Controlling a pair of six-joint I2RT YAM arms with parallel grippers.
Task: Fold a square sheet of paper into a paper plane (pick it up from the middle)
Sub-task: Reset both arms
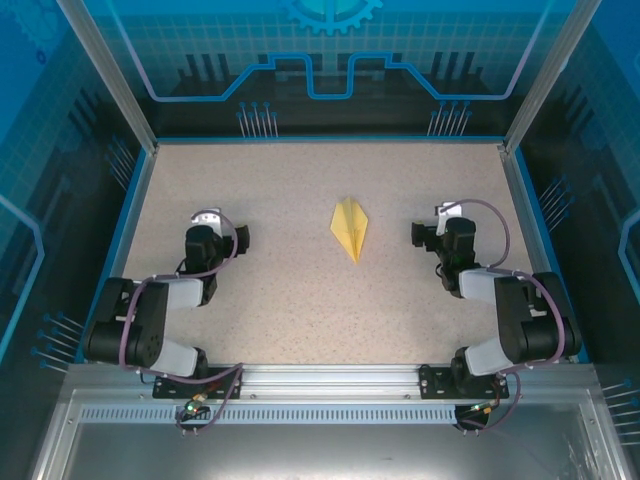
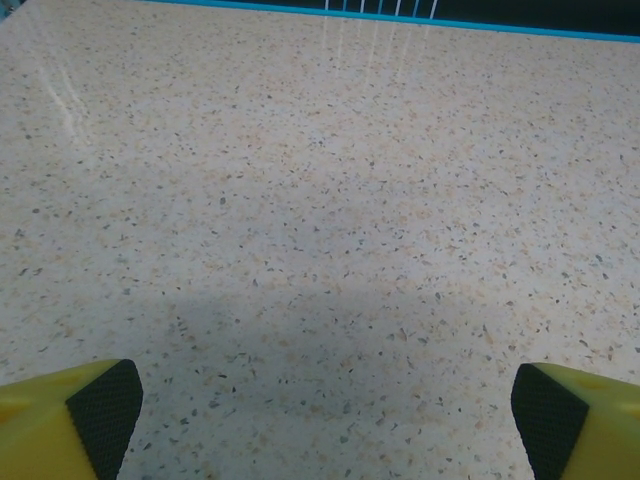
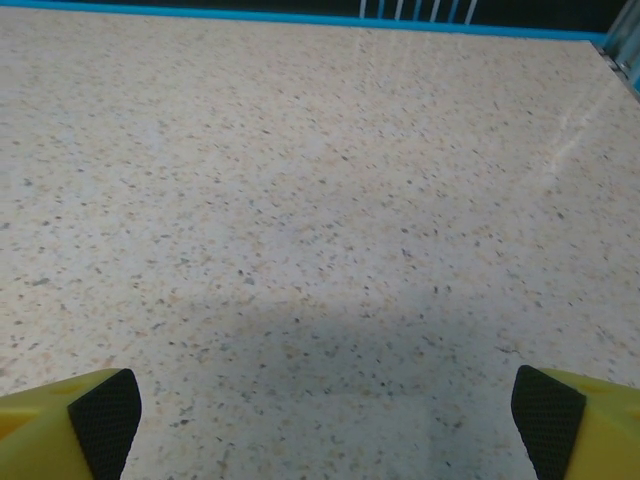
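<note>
Paper plane (image 1: 350,228): pale-yellow paper folded into a slim dart with a long triangular outline and a crease down the middle. Lies flat on the table, sharp tip toward the arm bases, broad end away. Sits between the two pincers, about level with them, touched by neither. Off to the right of the left gripper (image 1: 213,228) and to the left of the right gripper (image 1: 447,228), somewhat nearer the right one.

Left gripper (image 2: 325,410): released, spread wide, nothing between the fingers (image 2: 105,410). Yellow wedge-shaped tips faced with black, finely textured pads. Bare tabletop ahead of them, with a soft shadow just beyond the tips.

Right gripper (image 3: 328,415): likewise released and wide, grasping nothing. Same yellow fingers (image 3: 100,415) with black grippy pads, hovering over bare surface.

Table (image 1: 300,310): matte, beige, stone-like, speckled with fine dark and tan flecks, faint sheen far ahead of each pincer. Thin blue rim (image 1: 330,139) along the far edge. Ribbed aluminium rail (image 1: 330,378) behind the pincers, carrying both arm bases.
</note>
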